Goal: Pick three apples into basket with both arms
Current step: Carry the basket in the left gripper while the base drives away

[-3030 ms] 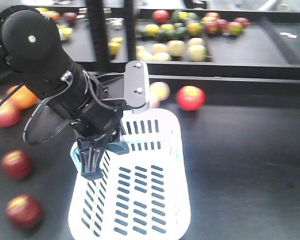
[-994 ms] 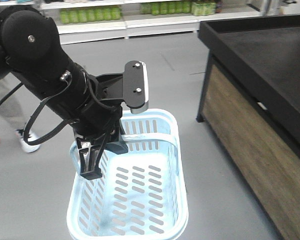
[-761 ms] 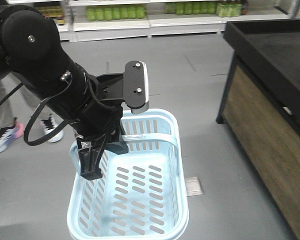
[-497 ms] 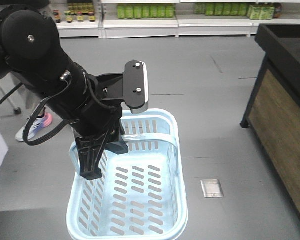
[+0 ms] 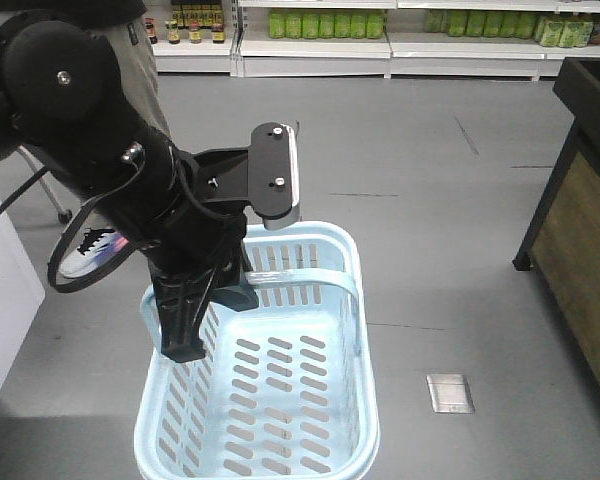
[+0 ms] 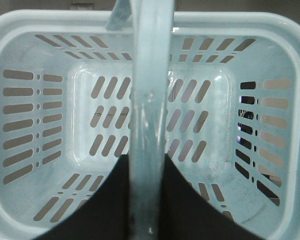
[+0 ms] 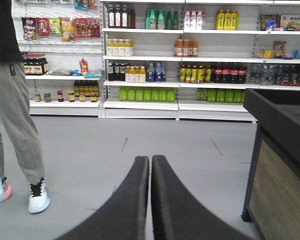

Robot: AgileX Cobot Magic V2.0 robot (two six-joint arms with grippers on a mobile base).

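The pale blue basket [image 5: 320, 420] hangs in the air over a grey shop floor, empty inside. My left gripper [image 5: 205, 300] is shut on the basket's carry handle [image 6: 149, 100], which runs between the two black fingers in the left wrist view. The basket's slotted bottom [image 6: 115, 115] holds nothing. My right gripper [image 7: 150, 159] is shut and empty, pointing at the shop aisle. No apples show in any view.
A black fruit stand with a wooden side [image 5: 580, 200] stands at the right, also in the right wrist view [image 7: 280, 165]. A person in grey trousers [image 7: 15, 125] stands at the left. Shelves of bottles [image 7: 180, 60] line the back. A metal floor plate [image 5: 449, 392] lies right of the basket.
The whole view has swung away from the fruit table with apples to the open shop floor. The fruit stand slid to the right edge. My left gripper keeps hold of the basket.
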